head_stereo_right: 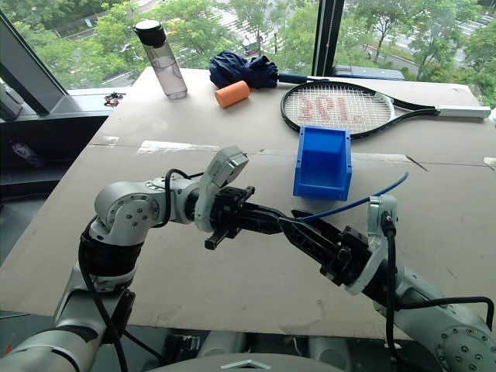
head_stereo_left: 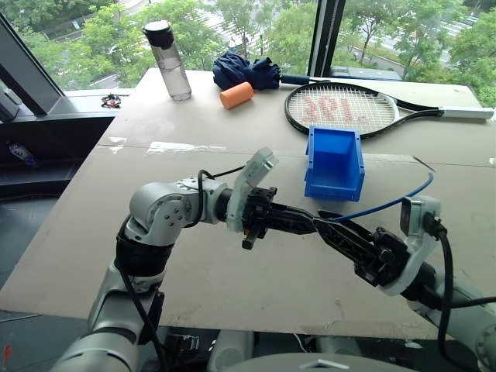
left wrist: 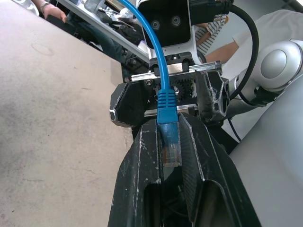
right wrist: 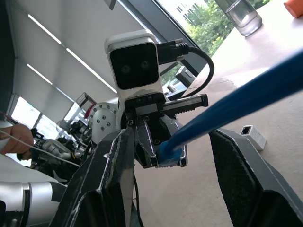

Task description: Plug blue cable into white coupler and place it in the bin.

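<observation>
Above the table's middle, my left gripper (head_stereo_left: 308, 223) points across to the right, shut on the clear plug (left wrist: 171, 147) of the blue cable (head_stereo_left: 387, 203). The cable runs on between the spread fingers of my right gripper (head_stereo_left: 335, 229), which faces the left one tip to tip and stands open with a gap on either side of the cable. From there the cable arcs free in the air to the right. The white coupler (right wrist: 253, 136) lies on the table, dark socket showing, apart from both grippers. Just beyond the grippers the blue bin (head_stereo_left: 335, 163) stands upright.
At the back of the table lie a tennis racket (head_stereo_left: 341, 108), an orange foam cylinder (head_stereo_left: 236, 94) and a dark blue bundled cloth (head_stereo_left: 245, 70); a water bottle (head_stereo_left: 172, 62) stands at the back left. A person's hand (right wrist: 15, 137) shows beyond the left arm.
</observation>
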`<state>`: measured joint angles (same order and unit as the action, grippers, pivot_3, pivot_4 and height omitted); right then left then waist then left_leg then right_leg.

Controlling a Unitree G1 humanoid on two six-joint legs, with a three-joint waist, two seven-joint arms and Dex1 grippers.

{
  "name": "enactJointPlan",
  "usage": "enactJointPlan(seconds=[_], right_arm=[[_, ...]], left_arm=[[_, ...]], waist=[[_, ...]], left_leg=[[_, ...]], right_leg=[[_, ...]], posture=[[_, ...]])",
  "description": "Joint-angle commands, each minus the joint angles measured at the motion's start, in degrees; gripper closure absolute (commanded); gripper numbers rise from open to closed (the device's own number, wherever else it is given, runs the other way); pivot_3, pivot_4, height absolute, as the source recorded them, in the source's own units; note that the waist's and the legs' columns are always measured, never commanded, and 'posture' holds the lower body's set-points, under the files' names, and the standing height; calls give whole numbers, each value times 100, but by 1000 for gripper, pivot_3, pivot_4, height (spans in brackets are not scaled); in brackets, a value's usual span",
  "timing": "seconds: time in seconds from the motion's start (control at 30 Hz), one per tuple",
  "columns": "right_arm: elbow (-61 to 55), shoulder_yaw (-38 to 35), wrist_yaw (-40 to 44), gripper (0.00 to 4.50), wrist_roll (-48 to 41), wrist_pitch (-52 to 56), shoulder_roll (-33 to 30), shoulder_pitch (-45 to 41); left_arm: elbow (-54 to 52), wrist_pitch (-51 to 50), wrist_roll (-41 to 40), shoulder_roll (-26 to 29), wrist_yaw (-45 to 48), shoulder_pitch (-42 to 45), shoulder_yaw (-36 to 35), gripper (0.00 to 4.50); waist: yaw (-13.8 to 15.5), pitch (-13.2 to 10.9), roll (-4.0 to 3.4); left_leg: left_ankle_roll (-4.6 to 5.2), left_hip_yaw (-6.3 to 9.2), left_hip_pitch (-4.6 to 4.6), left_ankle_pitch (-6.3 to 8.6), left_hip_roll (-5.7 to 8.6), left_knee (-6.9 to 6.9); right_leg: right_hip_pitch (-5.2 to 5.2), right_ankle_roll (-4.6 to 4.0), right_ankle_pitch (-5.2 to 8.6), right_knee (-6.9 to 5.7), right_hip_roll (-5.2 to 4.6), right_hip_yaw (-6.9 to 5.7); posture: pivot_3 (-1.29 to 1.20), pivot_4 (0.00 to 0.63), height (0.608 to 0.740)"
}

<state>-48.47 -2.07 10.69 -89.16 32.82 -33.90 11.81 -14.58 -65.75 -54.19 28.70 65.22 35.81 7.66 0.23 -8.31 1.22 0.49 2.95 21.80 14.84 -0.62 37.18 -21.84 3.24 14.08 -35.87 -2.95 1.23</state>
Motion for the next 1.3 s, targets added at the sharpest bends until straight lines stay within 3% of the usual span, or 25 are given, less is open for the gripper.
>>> enactJointPlan(seconds=[0.03, 0.07, 0.17, 0.23, 0.27, 0.3, 0.57, 0.7, 0.87, 0.9, 1.0, 1.1, 1.3], right_arm=[[-68, 6, -48, 2044, -192, -54, 9, -79], [-65, 9, -60, 2044, -209, -48, 4, -85], [-47, 48, -98, 2825, -269, -8, -22, -125], [-37, 96, -119, 3672, -303, 20, -25, -162], [-28, 117, -131, 4299, -318, 28, -26, -181], [-25, 139, -136, 4464, -331, 39, -30, -193], [19, 194, -140, 4464, -394, 86, -73, -262], [33, 131, -137, 4500, -419, 40, -79, -273], [106, -145, -87, 4500, -380, -130, -42, -125], [136, -208, -66, 4500, -365, -163, -27, -83], [233, -320, 10, 4500, -271, -211, 23, 7], [303, -339, 61, 4500, -222, -219, 74, 13], [364, -277, 113, 4500, -32, -170, 72, -30]], left_arm=[[-180, 96, -116, 35, 94, 15, 13, 4500], [-179, 101, -115, 35, 98, 16, 13, 4500], [-181, 107, -120, 23, 100, 20, 18, 4500], [-180, 111, -121, 15, 101, 23, 20, 4500], [-172, 116, -117, 15, 105, 27, 24, 4500], [-168, 121, -114, 15, 107, 31, 27, 4500], [-80, 330, 22, -162, -169, 73, -86, 4500], [-207, 138, -208, 0, -265, 83, -365, 2673], [-17, 108, -38, 847, -499, -253, -981, 305], [120, 98, -44, 953, -619, -292, -1183, 86], [213, 672, 486, 1252, -851, -608, -1392, 86], [176, 1881, 1513, 1520, -858, -1146, -1145, 86], [688, 3888, 2996, 1355, -1008, -1933, -665, 86]], waist=[[-2, 0, 0], [-2, 0, 0], [-1, 0, 0], [-5, 0, 0], [-5, 0, 0], [-4, 0, 0], [3, -1, 0], [-8, -2, -1], [-80, -6, -7], [-83, -9, -10], [-83, -11, -13], [-72, -12, -13], [-8, -13, -12]], left_leg=[[0, 0, 0, 0, 0, 0], [0, 0, 0, 0, 0, 0], [0, 1, 0, 0, 0, 0], [0, 0, 0, 0, 0, 0], [0, 0, 0, 0, 0, 0], [0, 0, 0, 0, 0, 0], [0, 0, 1, 0, 0, 0], [0, 2, 1, 0, 0, -1], [0, 4, -2, 0, -2, -8], [0, 4, -3, 0, -3, -10], [0, 6, -3, 0, -3, -11], [0, 0, -3, 0, -1, -12], [-1, -6, -2, 0, -10, -21]], right_leg=[[0, 0, 0, 0, 0, 0], [0, 0, 0, 0, 0, 0], [0, -1, 0, 0, 0, 0], [0, -1, 0, 0, 0, 0], [0, -1, 0, 0, 0, 1], [0, -1, 0, 0, 0, 0], [0, -1, 0, 1, 0, 0], [0, -1, 0, 2, 0, 0], [-2, 0, 0, 1, 1, -1], [-2, 0, 0, 1, 2, 0], [-2, 8, 5, 1, 1, -3], [-2, -1, -1, 5, -4, 2], [-6, -5, -1, 9, -18, 8]], posture=[[0, 150, 740], [0, 150, 740], [0, 150, 740], [0, 150, 740], [0, 150, 740], [0, 150, 740], [0, 150, 740], [0, 150, 740], [0, 150, 740], [0, 150, 740], [0, 150, 740], [0, 150, 740], [0, 150, 740]])
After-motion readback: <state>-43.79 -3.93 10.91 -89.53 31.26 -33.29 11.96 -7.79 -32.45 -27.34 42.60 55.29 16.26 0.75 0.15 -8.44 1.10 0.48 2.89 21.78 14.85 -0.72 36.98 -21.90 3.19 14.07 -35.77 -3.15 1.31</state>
